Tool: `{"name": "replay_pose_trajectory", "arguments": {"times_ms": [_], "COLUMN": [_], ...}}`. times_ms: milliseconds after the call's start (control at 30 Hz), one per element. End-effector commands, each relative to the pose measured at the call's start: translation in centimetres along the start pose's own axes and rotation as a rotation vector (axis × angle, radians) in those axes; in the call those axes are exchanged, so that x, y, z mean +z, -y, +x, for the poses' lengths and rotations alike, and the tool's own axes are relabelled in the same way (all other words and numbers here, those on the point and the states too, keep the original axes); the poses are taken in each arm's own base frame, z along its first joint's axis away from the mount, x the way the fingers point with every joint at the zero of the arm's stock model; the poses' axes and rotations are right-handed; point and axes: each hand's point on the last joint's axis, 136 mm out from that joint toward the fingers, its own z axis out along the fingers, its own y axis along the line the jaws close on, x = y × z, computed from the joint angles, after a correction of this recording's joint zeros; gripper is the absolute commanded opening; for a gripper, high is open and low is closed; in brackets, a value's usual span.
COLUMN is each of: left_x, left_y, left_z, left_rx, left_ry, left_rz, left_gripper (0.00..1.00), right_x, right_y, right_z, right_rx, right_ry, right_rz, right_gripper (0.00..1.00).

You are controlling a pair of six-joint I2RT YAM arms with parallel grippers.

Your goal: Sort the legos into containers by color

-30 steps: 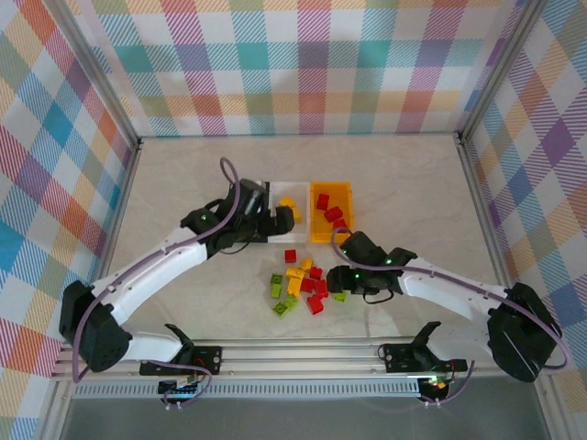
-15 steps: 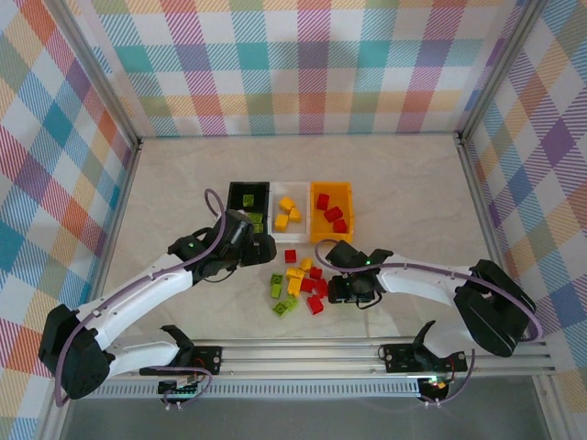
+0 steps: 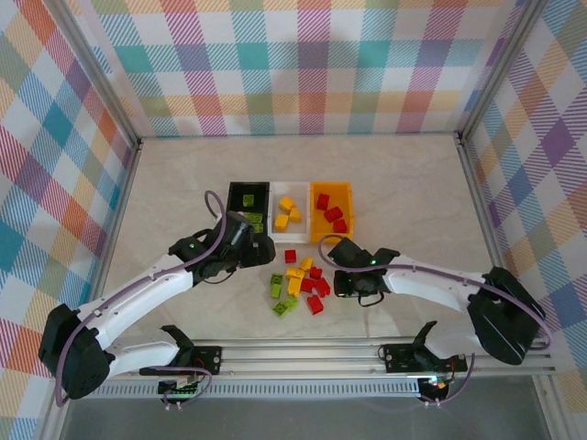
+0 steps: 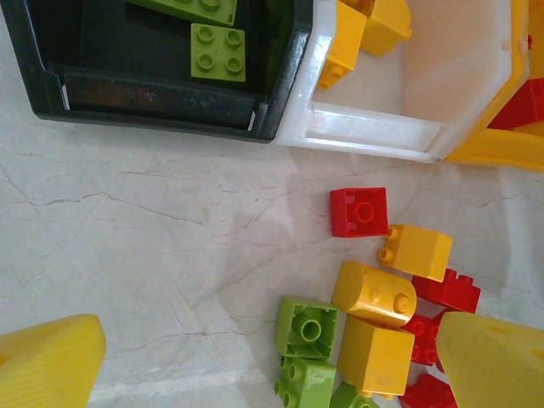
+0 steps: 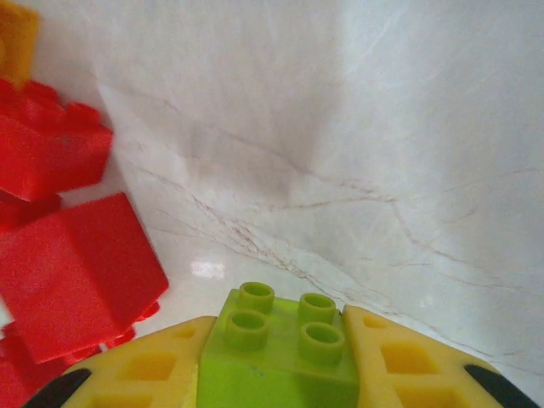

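the right gripper (image 5: 285, 365) clamps a lime green lego (image 5: 276, 336), likely bound for the black bin (image 4: 161, 119) holding greens (image 4: 218, 53); the left gripper (image 4: 268, 361) hangs wide open above the pile (image 4: 374, 293).

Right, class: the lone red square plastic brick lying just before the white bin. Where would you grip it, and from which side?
Probably from straight above, pinching two opposite flat side walls of the red square plastic brick. It lies flat, clear of the pile; only a yellow plastic brick sits near one corner.
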Motion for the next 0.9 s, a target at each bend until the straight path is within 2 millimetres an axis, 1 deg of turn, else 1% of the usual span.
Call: {"name": "replay_pose_trajectory", "arguments": {"times_ms": [0, 67, 100, 167, 233, 267, 333, 367, 400, 533, 667, 733, 867], "left_x": [-0.6, -0.9, -0.9, -0.8, -0.6, -0.6, -0.7, -0.9, -1.1, -2.0, -2.4, -2.5, -2.9], "left_y": [-0.9, -0.7, -0.8, -1.1, -1.4, -1.6, -2.1, -2.4, -2.7, -3.8, -4.6, -5.0, -5.5], "left_z": [0.3, 0.2, 0.2, 0.6, 1.1, 1.3, 1.8, 1.9, 2.1, 2.5, 3.3, 3.6, 4.1], "left_rx": [-0.011, -0.011, -0.012, -0.012, -0.016, -0.018, -0.019, -0.02, -0.019, -0.019, -0.019, -0.02, -0.024], "left_ry": [0.017, 0.027, 0.027, 0.016, 0.002, -0.003, -0.01, -0.01, -0.008, 0.006, -0.004, -0.009, -0.013], "left_rz": [-0.015, -0.005, -0.006, -0.015, -0.019, -0.024, -0.031, -0.035, -0.042, -0.058, -0.072, -0.081, -0.085], "left_gripper": [1.0, 1.0, 1.0, 1.0, 1.0, 1.0, 1.0, 1.0, 1.0, 1.0, 1.0, 1.0, 1.0], "right_x": [-3.4, -5.0, -5.7, -6.4, -6.5, -6.1, -5.5, -5.0, -4.8, -3.7, -2.8, -2.1, -0.2], "right_y": [-0.1, -1.4, -2.7, -5.3, -7.6, -9.0, -11.3, -12.4, -13.7, -18.9, -22.9, -24.3, -25.8], "right_z": [-4.5, -7.0, -8.4, -11.0, -13.2, -14.5, -16.5, -17.2, -18.0, -19.9, -21.2, -21.9, -23.6], "right_rx": [0.002, -0.014, -0.042, -0.086, -0.119, -0.135, -0.156, -0.168, -0.177, -0.226, -0.249, -0.246, -0.23], "right_ry": [0.138, 0.191, 0.214, 0.233, 0.249, 0.252, 0.252, 0.237, 0.231, 0.198, 0.182, 0.169, 0.149], "right_rz": [-0.023, -0.075, -0.105, -0.151, -0.193, -0.218, -0.25, -0.271, -0.304, -0.431, -0.526, -0.554, -0.55], "right_gripper": [0.28, 0.27, 0.26, 0.26, 0.26, 0.26, 0.26, 0.26, 0.26, 0.26, 0.27, 0.28, 0.3]}}
